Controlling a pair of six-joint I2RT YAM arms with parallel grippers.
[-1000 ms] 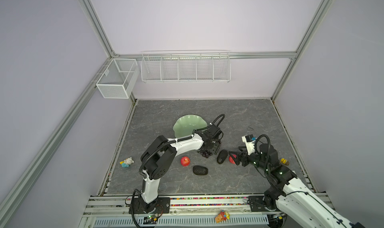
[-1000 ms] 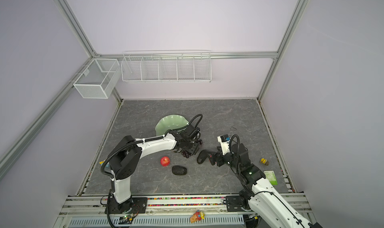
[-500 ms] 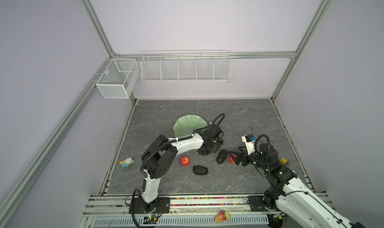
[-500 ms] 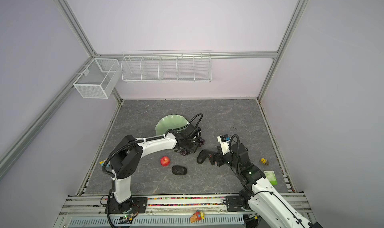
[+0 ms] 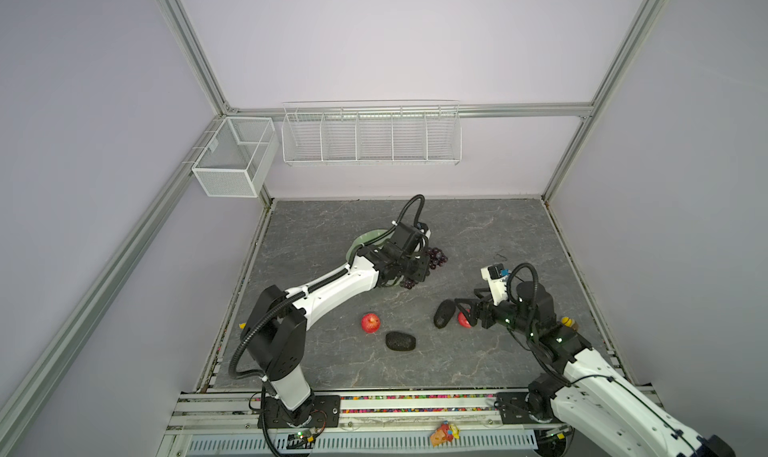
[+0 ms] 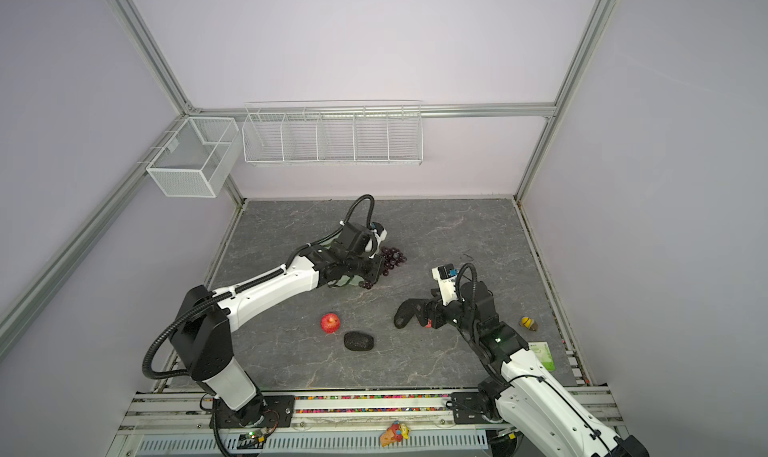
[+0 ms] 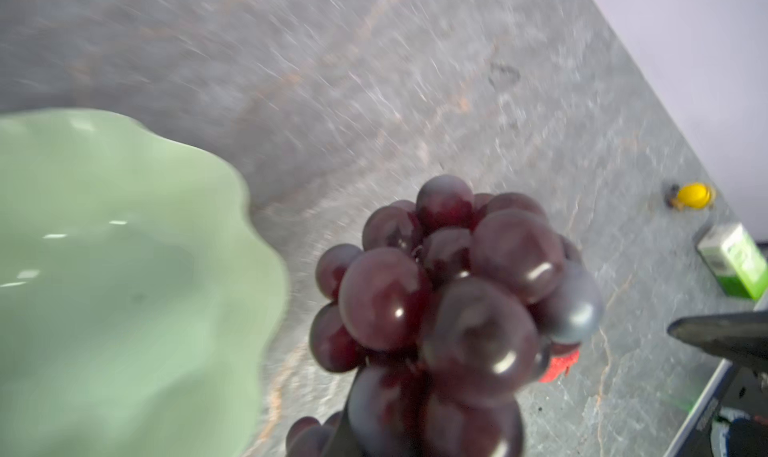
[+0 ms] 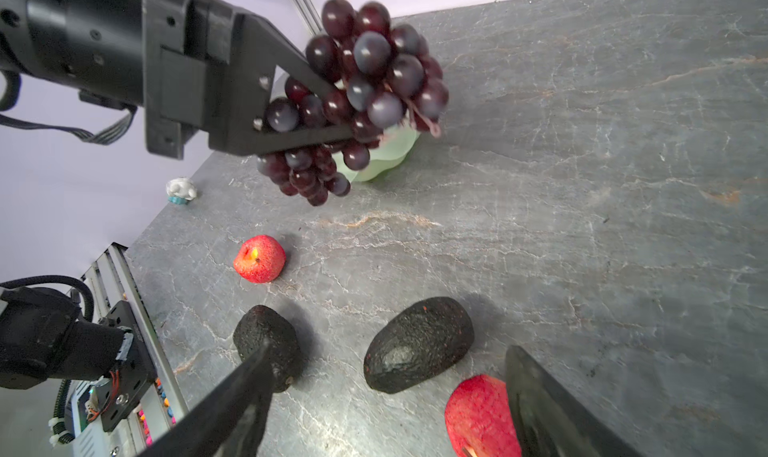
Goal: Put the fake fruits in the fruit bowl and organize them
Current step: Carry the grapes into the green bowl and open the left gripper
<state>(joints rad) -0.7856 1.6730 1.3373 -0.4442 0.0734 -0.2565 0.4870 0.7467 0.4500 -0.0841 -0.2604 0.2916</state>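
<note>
Purple fake grapes (image 8: 374,60) in a dark bunch, clamped by the left gripper (image 8: 345,114) beside the pale mint-green, wavy-rimmed fruit bowl (image 7: 124,268).

The left gripper's two black fingers are closed on the middle of the bunch, with grapes bulging above them and hanging below. In both top views the bunch (image 5: 436,256) (image 6: 392,256) sits just off the bowl's right edge, outside it. The right gripper (image 8: 390,349) is well above the grey marbled tabletop (image 5: 478,234) with its jaws standing apart. A small red apple (image 8: 482,417) lies on the tabletop below it, and a blackish, bumpy oval avocado (image 8: 419,342) lies just ahead of the fingertips. The second apple (image 5: 370,322) and the second avocado (image 5: 400,341) lie near each other on the tabletop, apart from both grippers.
</note>
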